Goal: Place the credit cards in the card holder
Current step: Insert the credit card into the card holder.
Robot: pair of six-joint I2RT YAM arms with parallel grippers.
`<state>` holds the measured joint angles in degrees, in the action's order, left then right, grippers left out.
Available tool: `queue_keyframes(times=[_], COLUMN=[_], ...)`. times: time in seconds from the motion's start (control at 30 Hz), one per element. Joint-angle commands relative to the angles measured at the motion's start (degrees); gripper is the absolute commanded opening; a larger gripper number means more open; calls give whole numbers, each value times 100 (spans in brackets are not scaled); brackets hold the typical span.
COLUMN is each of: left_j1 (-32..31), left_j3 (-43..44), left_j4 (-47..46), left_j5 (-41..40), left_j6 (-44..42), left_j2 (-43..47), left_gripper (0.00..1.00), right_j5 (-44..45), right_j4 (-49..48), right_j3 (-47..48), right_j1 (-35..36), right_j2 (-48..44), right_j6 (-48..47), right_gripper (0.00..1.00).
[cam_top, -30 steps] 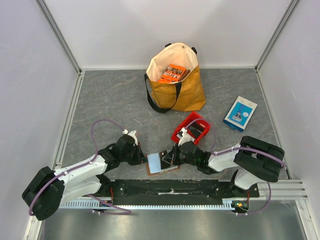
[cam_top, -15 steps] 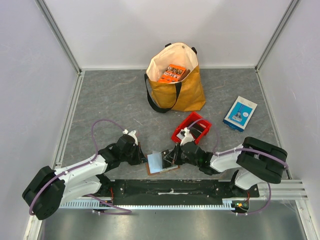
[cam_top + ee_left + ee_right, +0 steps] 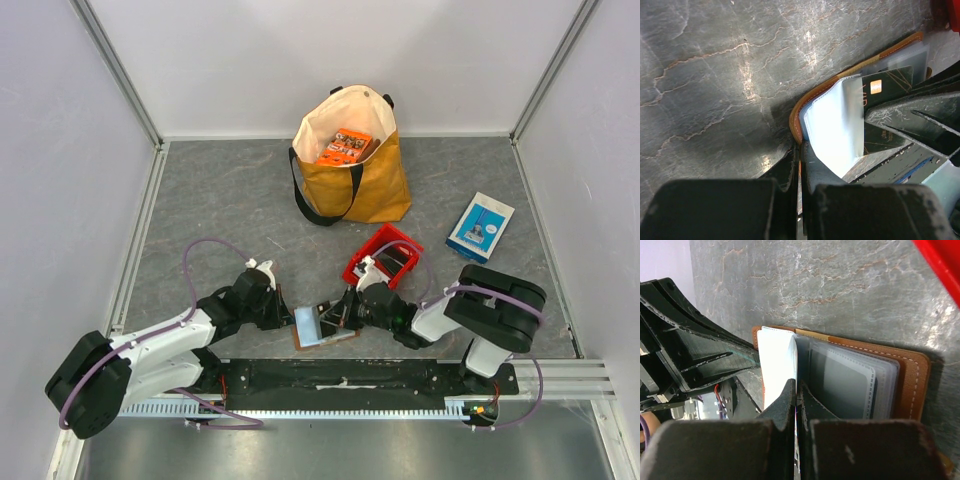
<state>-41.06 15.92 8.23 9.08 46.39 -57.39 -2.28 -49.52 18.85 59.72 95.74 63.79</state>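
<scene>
At the near edge of the desk [image 3: 230, 200], between both arms, the brown card holder [image 3: 330, 338] lies open. My left fingers [image 3: 785, 167] are closed on its raised, pale-lined left flap. My right fingers [image 3: 815, 407] are closed on what looks like a dark grey card [image 3: 887, 85], partly over the clear pockets. Risks, as I judge them: the card misses the pocket mouth and skids across; the flap slips free and folds shut; both sets of fingers, nearly touching, collide.

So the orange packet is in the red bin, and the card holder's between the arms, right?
No: the orange packet is in the yellow bag, as the top view shows. The card holder is between the left arm and right arm.
</scene>
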Motion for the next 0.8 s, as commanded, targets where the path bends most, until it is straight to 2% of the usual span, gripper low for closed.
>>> queue_keyframes(times=[0.0, 0.1, 0.2, 0.3, 0.43, 0.5, 0.6, 0.77], left_j1=[-16, -16, -16, -16, -16, -16, -16, -16], left_j3=[-10, -2, 7, -10, -28, -28, -37, 16], left_j4=[-14, -41, -23, 21, 82, 100, 39, -32], left_j5=[-126, -117, -117, -143, -170, -179, -135, -73], left_j6=[-166, -165, -157, -139, -148, -157, -157, -201], left_j2=[-185, -229, -220, -116, -53, -45, -80, -159], left_gripper=[2, 2, 2, 2, 2, 2, 2, 2], right_j5=[-281, -203, -36, 463, 1193, 1466, 1512, 1012], right_j4=[152, 442, 872, 1811, 3173, 3552, 3861, 3555], right_j3=[-58, 145, 233, 329, 523, 584, 725, 883], right_j1=[197, 355, 373, 382, 382, 382, 382, 382], right_j2=[348, 445, 279, -291, -1144, -1461, -1612, -1059], right_j6=[274, 362, 266, -32, -384, -516, -683, -745], right_gripper=[1, 5, 19, 29, 56, 64, 67, 66])
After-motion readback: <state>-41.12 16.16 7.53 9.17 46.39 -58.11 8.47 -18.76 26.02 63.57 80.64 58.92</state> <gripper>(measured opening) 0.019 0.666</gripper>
